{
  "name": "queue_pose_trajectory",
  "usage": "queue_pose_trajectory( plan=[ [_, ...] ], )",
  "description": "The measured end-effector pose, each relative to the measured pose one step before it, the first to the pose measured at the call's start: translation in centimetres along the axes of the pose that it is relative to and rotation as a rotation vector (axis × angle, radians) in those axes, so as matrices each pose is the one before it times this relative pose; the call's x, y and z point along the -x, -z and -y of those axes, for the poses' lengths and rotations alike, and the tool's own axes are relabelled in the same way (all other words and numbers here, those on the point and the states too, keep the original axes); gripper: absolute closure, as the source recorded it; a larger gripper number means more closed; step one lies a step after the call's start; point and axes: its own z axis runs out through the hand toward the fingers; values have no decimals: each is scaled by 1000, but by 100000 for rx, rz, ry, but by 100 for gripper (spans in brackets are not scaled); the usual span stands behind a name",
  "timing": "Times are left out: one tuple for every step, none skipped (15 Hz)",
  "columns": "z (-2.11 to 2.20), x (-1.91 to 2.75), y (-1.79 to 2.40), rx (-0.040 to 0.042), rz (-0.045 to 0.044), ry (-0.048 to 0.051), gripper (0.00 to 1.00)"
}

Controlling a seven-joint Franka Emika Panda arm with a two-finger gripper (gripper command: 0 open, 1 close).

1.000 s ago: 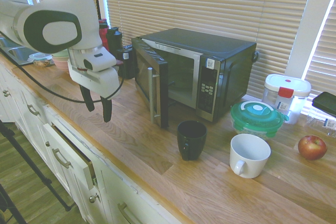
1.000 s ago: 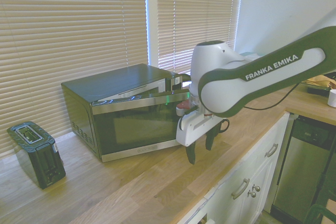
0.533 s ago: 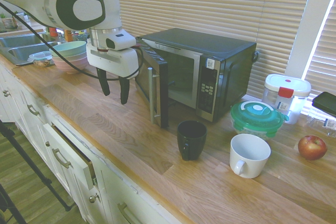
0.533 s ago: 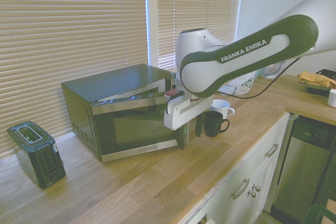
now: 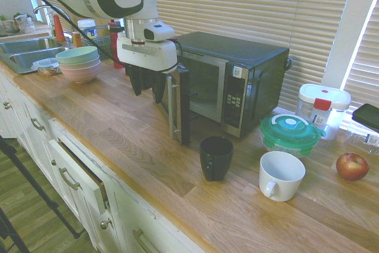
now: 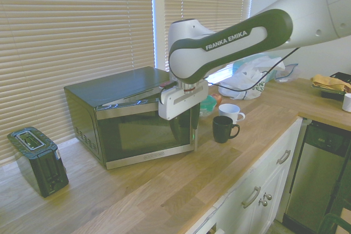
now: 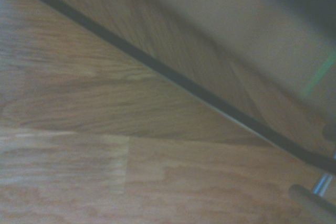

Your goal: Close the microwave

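Observation:
The black microwave (image 5: 249,72) stands on the wooden counter with its door (image 5: 182,105) swung partly open; the silver bar handle (image 5: 172,108) faces the counter's front. My gripper (image 5: 147,85) hangs open with nothing in it, right against the outer face of the door, near its hinge-free edge. From the other side, the gripper (image 6: 185,130) sits in front of the microwave's (image 6: 126,119) dark glass. The wrist view shows the door's lower edge (image 7: 173,80) as a dark line over the wood, with the handle (image 7: 315,195) at one corner.
A black mug (image 5: 215,157) and a white mug (image 5: 280,175) stand just right of the door. Behind them are a green-lidded container (image 5: 290,133), a white container (image 5: 323,109) and an apple (image 5: 352,166). Stacked bowls (image 5: 79,63) sit left; a toaster (image 6: 37,160) flanks the microwave.
The arm has swung from the counter's front toward the microwave and risen slightly. My gripper now sits against the door's outer face. The door's angle looks unchanged.

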Motion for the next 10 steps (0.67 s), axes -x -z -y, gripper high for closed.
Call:
queue_pose_trajectory(
  plan=[
    [495,-1467,20,288,430,53,0],
    [481,-1484,65,-227,-243,-275,0],
    [464,-1380,85,-391,-406,-375,0],
    [434,-1152,-16,-170,-240,-354,0],
    [389,-972,-13,-261,-384,163,0],
    [429,-888,47,-462,-544,350,0],
    [376,-798,25,-334,-531,223,0],
    [427,-684,121,-364,-679,223,0],
    [468,-652,119,-670,-1078,335,0],
    [505,-602,246,-800,-1253,791,0]
  ],
)
